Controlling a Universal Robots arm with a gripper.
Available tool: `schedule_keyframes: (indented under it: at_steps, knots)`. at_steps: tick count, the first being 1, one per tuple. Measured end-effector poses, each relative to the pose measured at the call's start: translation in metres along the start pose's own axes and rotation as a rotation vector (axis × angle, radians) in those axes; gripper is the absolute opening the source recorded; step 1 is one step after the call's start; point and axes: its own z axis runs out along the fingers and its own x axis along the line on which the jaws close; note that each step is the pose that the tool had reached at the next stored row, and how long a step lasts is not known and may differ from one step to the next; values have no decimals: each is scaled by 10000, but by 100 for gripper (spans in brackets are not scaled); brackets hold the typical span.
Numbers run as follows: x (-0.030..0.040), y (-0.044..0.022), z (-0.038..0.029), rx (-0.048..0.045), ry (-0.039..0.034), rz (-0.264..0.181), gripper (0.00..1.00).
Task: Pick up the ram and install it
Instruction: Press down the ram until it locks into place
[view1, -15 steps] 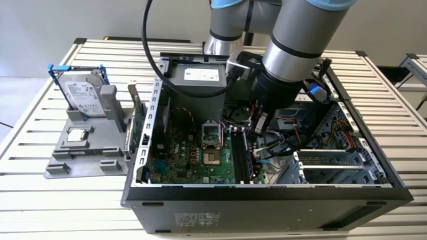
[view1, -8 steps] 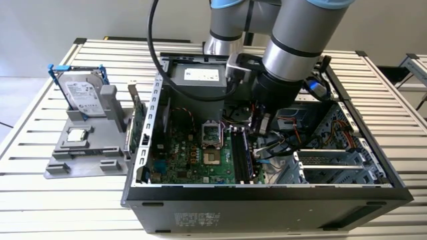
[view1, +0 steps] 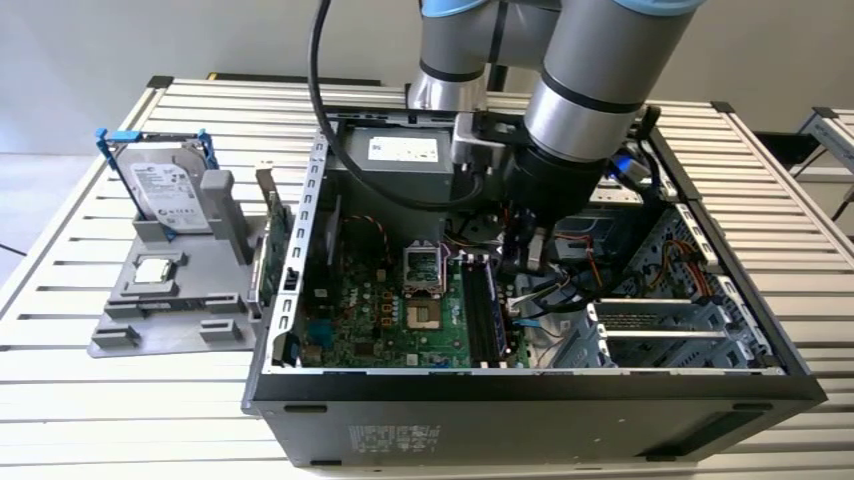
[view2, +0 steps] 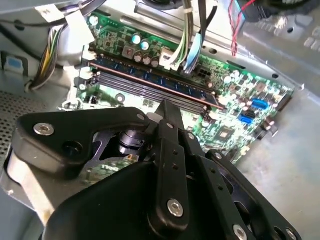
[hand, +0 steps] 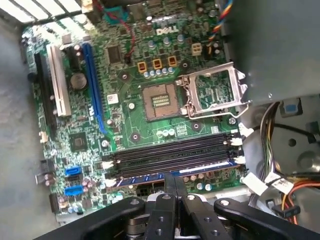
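On the table's left edge, fixture: I see a gray holder (view1: 160, 320) on the slatted table (view1: 80, 400), just beside the computer case (view1: 534, 410).
Hard drive: it stands upright in a blue frame at the far end of the holder (view1: 171, 190).
Expansion card: a green card (view1: 276, 250) stands on its edge between the holder and the left wall of the case.
Case: it lies open on its side, and the green motherboard (view1: 387, 310) covers its left half in the exterior view.
Processor socket: it is open, with its metal frame lifted, near the middle of the board (hand: 160, 100).
Memory slots: four long black slots (hand: 170, 152) run side by side, next to the socket.
Ram: the blue-green stick (hand: 145, 177) sits along the slot farthest from the socket; in the second wrist view (view2: 150, 80) it lies level in this slot.
Gripper: it (hand: 175, 181) hangs inside the case, directly at the ram's upper edge.
Jaws: narrow, drawn together; I see nothing between them.
Arm: it (view1: 601, 70) comes down from above the far side of the case.
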Motion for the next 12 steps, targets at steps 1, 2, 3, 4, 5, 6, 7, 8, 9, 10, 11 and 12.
schedule_keyframes:
  at_steps: [1,2,3,4,5,6,7,8,9,10,11,12]
  knots:
    - [-1,0,0,9,12,-185,0]
    - [-1,0,0,18,24,-365,0]
    - [-2,0,0,27,37,-549,0]
    - [-2,0,0,36,48,-726,0]
    - [-3,0,0,45,60,-901,0]
    - [-3,0,0,53,71,-1071,0]
    - [-4,1,0,61,82,-1234,0]
    - [-4,1,0,67,91,-1361,0]
    - [-5,1,0,71,98,-1453,0]
    - [-7,1,0,76,103,-1550,0]
    - [-9,1,0,82,110,-1666,0]
    - [-8,2,0,85,115,-1734,0]
